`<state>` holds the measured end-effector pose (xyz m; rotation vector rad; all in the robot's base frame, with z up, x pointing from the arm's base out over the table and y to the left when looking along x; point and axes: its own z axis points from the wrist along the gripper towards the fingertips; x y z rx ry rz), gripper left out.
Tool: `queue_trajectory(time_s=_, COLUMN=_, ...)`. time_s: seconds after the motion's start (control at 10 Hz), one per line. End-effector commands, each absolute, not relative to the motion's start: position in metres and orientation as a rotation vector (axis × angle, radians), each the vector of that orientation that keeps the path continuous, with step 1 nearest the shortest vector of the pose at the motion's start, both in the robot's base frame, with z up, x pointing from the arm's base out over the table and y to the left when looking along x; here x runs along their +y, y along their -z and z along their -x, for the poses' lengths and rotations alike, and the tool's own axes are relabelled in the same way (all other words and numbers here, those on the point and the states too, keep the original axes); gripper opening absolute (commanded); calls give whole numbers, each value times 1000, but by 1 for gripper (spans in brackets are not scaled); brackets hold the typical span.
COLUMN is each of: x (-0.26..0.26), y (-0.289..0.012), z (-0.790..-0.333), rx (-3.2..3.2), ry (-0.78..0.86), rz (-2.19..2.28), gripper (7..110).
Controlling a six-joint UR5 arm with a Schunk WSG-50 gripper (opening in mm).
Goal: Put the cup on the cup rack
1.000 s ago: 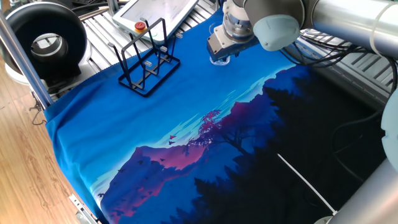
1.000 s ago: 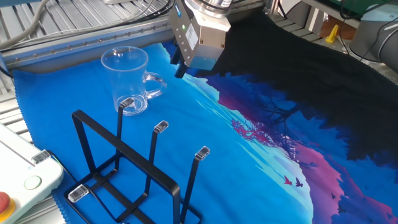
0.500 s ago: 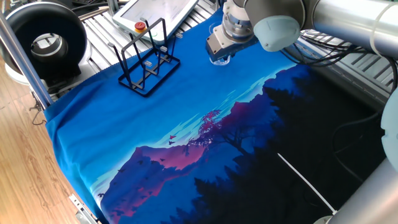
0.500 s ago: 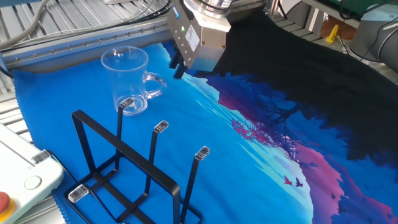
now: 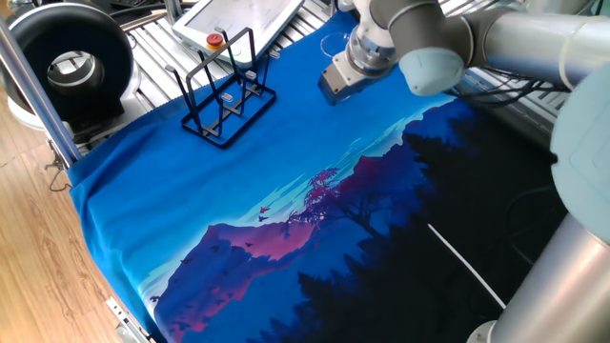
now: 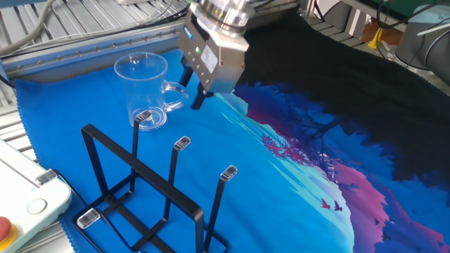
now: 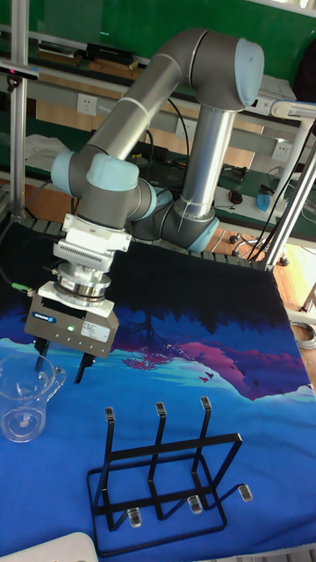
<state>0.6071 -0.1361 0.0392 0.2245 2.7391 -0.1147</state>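
Tall fixed view: the cup (image 7: 24, 399) is seen standing upright on the blue cloth (image 7: 254, 457), to the left of the rack (image 7: 162, 479) and apart from it.
Cup: a small handle is shown on its side, turned toward the gripper (image 7: 60, 358); nothing is lifted yet.
Gripper: its fingers are spread apart and nothing is held; one finger is seen by the handle, the other just outside it.
Other fixed view: the gripper (image 6: 193, 91) is placed low, right beside the handle of the cup (image 6: 144, 90); contact cannot be told.
Rack: the prongs (image 6: 176, 176) are bare, with no cup hung.
Done: the approach to the cup is judged nearly finished.
Left: the grasp, the lift, the carry to the rack and the placing on a prong.
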Motion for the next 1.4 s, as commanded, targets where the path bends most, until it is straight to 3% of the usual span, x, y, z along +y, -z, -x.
queue_trajectory(time_s=0.0, x=-127, y=-40, z=-617, rx=2698, ry=13, rz=-327, gripper=66)
queue_trajectory(time_s=0.2, x=-121, y=-47, z=-618, rx=2693, ry=-3, rz=-488, gripper=66)
queue_trajectory(time_s=0.3, x=-125, y=-48, z=-616, rx=2693, ry=33, rz=-546, gripper=44)
queue_trajectory(time_s=0.7, x=-142, y=-42, z=-612, rx=2704, ry=127, rz=-605, gripper=44)
queue_trajectory(time_s=1.3, x=-136, y=-41, z=-615, rx=2668, ry=62, rz=-742, gripper=44)
